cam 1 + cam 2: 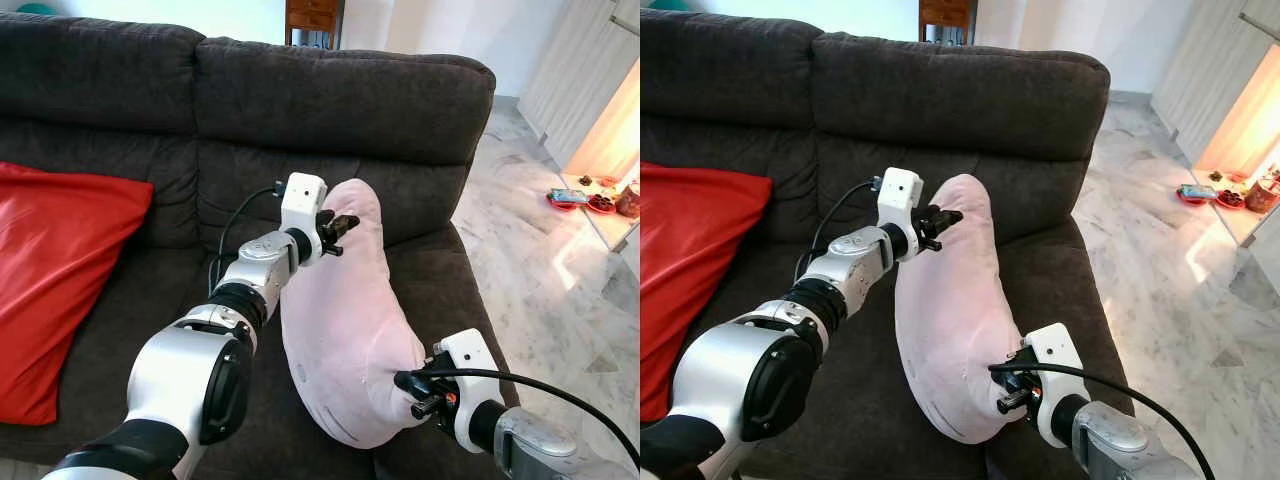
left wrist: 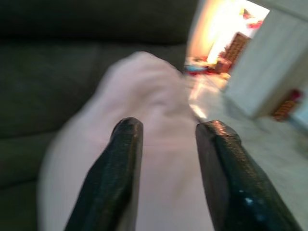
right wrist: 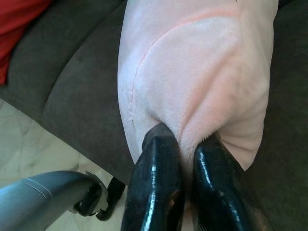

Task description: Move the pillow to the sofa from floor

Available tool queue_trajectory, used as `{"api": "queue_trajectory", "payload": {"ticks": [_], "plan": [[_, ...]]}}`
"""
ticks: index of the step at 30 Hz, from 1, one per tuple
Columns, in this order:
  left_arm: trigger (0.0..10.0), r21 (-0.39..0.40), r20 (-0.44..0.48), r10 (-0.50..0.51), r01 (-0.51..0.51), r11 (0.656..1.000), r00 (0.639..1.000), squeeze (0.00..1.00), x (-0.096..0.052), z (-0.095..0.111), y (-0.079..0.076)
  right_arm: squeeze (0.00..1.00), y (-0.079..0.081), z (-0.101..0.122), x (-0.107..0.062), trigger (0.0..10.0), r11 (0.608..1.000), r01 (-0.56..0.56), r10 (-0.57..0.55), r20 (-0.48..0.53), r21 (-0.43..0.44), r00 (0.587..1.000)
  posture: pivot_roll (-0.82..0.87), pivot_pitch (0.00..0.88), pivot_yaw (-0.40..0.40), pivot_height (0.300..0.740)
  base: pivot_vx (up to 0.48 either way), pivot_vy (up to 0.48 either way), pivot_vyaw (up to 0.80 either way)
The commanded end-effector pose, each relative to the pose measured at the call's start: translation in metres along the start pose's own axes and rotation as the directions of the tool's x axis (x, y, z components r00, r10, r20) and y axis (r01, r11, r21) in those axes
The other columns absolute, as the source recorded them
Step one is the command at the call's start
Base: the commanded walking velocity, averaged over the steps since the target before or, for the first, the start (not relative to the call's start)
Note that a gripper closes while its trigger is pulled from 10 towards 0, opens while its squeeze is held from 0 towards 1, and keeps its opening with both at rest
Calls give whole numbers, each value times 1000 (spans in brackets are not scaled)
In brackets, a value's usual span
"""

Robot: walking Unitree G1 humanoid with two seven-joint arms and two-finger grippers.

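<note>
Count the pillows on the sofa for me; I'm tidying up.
2: a red pillow at the sofa's left end, and a pink pillow on the right seat, pinched by the right claw.

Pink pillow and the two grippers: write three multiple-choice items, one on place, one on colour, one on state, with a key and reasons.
1. Where is the pink pillow?
A. On the marble floor
B. On the seat of the sofa, leaning toward its backrest
C. On top of the red cushion

2. What colour is the other cushion on the sofa?
A. Red
B. Blue
C. Yellow

3. What is the right gripper doing?
A. Hanging idle with fingers apart
B. Resting on the floor
C. Pinching the pillow's lower edge

Key:
1 B, the pillow stands on the dark seat, its top near the backrest.
2 A, a red cushion lies at the sofa's left end.
3 C, the right wrist view shows pink fabric squeezed between the fingers; the left gripper is open near the pillow's top.
</note>
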State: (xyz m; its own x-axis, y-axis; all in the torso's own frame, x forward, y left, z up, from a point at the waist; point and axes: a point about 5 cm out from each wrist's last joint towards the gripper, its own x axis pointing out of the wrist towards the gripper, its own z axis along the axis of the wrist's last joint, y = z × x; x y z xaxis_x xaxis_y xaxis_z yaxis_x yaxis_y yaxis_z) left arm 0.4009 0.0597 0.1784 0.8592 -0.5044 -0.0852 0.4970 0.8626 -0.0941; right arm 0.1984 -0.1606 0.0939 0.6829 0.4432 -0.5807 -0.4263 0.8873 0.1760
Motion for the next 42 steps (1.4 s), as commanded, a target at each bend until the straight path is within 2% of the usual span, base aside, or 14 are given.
{"api": "queue_trajectory", "payload": {"ticks": [1, 7, 14, 15, 16, 18, 22, 23, 24, 26, 28, 32, 39, 42], "plan": [[10000, 39, 44, 22, -24, 999, 999, 0, 1, 12, 3, 0, -3, 3, -1, 10000, 1000, 14, -14, 18, -2, 1000, -66, 0, -93, 740, 0, 0, 0], [10000, 65, 122, 72, -80, 995, 990, 0, -9, 17, 22, 0, -6, 3, 0, 10000, 1000, 27, -27, 10, 3, 1000, -49, 0, -97, 740, 0, 0, 0], [10000, 133, 126, 226, -242, 961, 966, 0, -40, -12, 64, 0, -31, 2, 1, 10000, 979, 194, -194, 3, 66, 981, -30, 0, -98, 740, 0, 0, 0], [10000, 133, 126, 226, -242, 961, 966, 0, -40, -12, 64, 0, -31, 2, 1, 10000, 979, 194, -194, 3, 66, 981, -30, 0, -98, 740, 0, 0, 0], [10000, 140, 112, 298, -312, 940, 948, 0, -58, -26, 82, 0, -41, 6, 1, 10000, 962, 257, -261, 25, 92, 965, -24, 0, -99, 740, 0, 0, 0], [10000, 148, 95, 363, -374, 915, 927, 0, -78, -41, 98, 0, -51, 10, 0, 10000, 941, 319, -327, 54, 115, 944, -15, 0, -100, 740, 0, 0, 0], [10000, 165, 84, 398, -407, 899, 914, 0, -90, -50, 106, 0, -56, 12, -1, 10000, 925, 358, -369, 69, 125, 927, -15, 0, -100, 740, 0, 0, 0], [10000, 181, 66, 428, -433, 883, 901, 0, -103, -62, 111, 0, -59, 15, 0, 10000, 913, 382, -396, 89, 146, 914, -1, 0, -101, 740, 0, 0, 0], [10000, 181, 66, 428, -433, 883, 901, 0, -103, -62, 111, 0, -59, 15, 0, 10000, 913, 382, -396, 89, 146, 914, -1, 0, -101, 740, 0, 0, 0], [10000, 221, 17, 477, -468, 855, 879, 0, -131, -87, 116, 0, -61, 18, 1, 10000, 895, 404, -430, 125, 188, 894, 13, 0, -98, 740, 0, 0, 0], [10000, 245, -11, 499, -482, 841, 866, 0, -147, -101, 115, 0, -60, 17, 2, 10000, 882, 416, -450, 135, 220, 883, 17, 0, -97, 740, 0, 0, 0], [10000, 268, -33, 512, -486, 832, 859, 0, -163, -112, 111, 0, -51, 3, 1, 10000, 870, 415, -452, 97, 265, 887, 18, 0, -93, 740, 0, 0, 0], [10000, 328, -58, 504, -460, 825, 862, 0, -165, -114, 100, 0, -36, -27, 1, 10000, 851, 423, -447, 9, 311, 894, 13, 0, -82, 740, 0, 0, 0], [10000, 318, -69, 506, -461, 828, 860, 0, -166, -116, 99, 0, -34, -32, 1, 10000, 850, 424, -448, 4, 311, 894, 11, 0, -77, 740, 0, 0, 0]]}}
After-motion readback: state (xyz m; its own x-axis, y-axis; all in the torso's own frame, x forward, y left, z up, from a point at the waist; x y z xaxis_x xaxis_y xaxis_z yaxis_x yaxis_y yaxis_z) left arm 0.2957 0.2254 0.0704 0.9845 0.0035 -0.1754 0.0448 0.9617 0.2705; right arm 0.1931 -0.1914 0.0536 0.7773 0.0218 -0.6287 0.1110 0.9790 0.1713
